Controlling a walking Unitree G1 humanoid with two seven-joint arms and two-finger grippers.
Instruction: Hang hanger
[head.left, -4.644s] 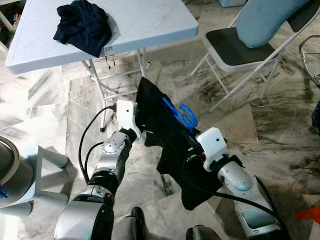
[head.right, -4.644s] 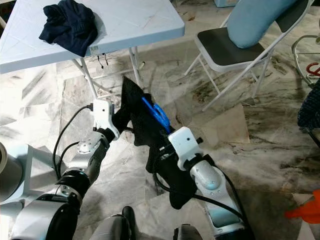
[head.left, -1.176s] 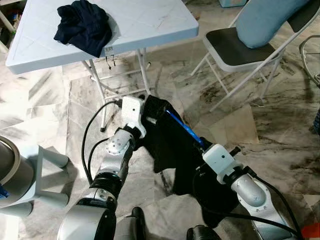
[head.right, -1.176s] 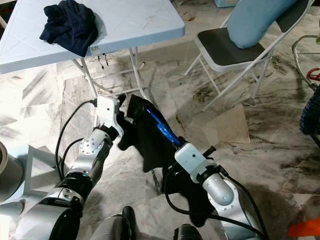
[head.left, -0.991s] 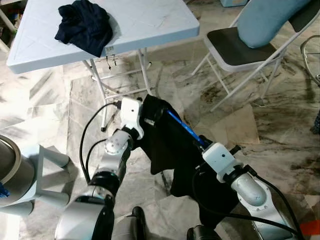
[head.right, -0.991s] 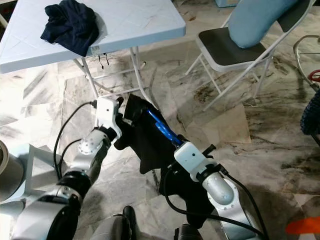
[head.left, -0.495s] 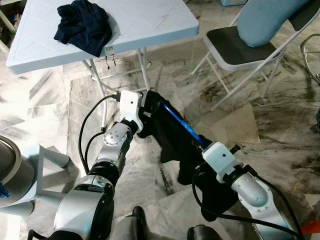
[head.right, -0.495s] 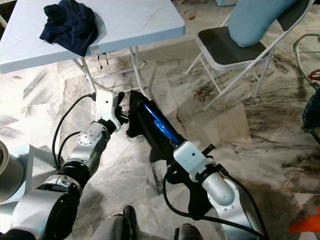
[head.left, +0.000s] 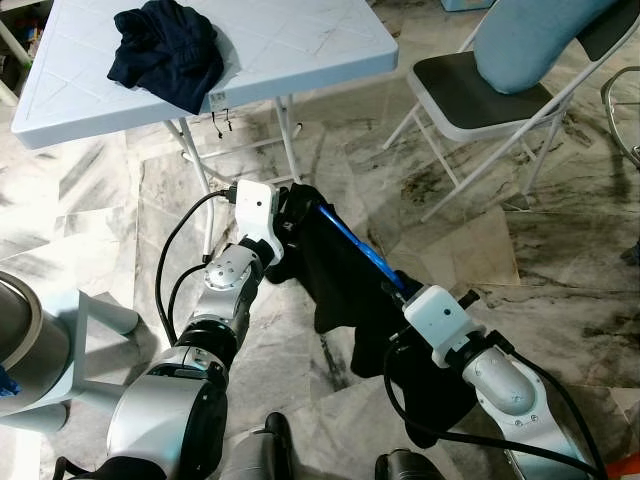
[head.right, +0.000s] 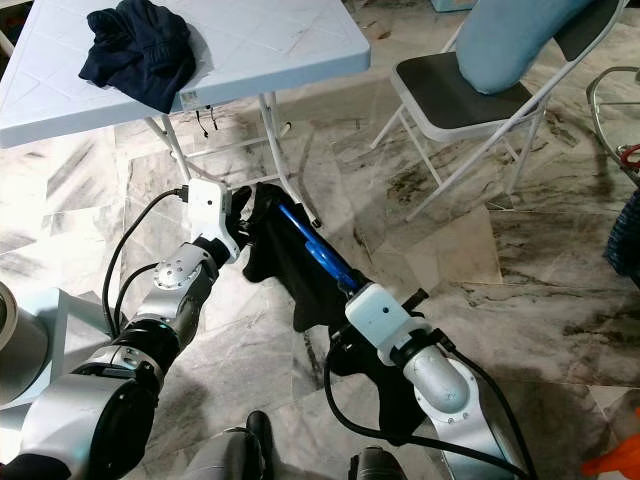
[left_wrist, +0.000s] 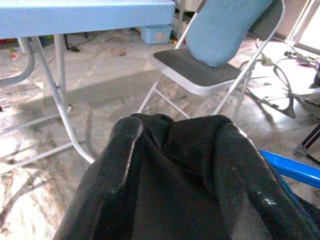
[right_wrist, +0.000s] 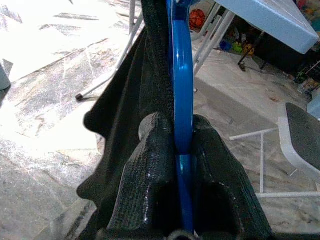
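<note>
A white folding table (head.left: 300, 45) carries a crumpled dark garment (head.left: 165, 50) at far left. Below it, the left gripper (left_wrist: 175, 145) has its 2 fingers (left_wrist: 122, 150) pinching a fold of the black cloth (head.left: 340, 280) draped on the blue hanger (head.left: 350, 242), held above the marble floor (head.left: 560, 270). The right gripper (right_wrist: 181, 142) is pressed onto the hanger's blue bar. Further right stands a folding chair (head.left: 470, 90) with a light-blue cushion (head.left: 530, 40).

Glossy, smooth blue plastic hanger (right_wrist: 181, 95) sits clamped between the right gripper's (right_wrist: 179, 136) ribbed, matt black fingers (right_wrist: 148, 170); matt black knitted cloth (left_wrist: 185, 145) is bunched between the left gripper's (left_wrist: 175, 150) fingers.
</note>
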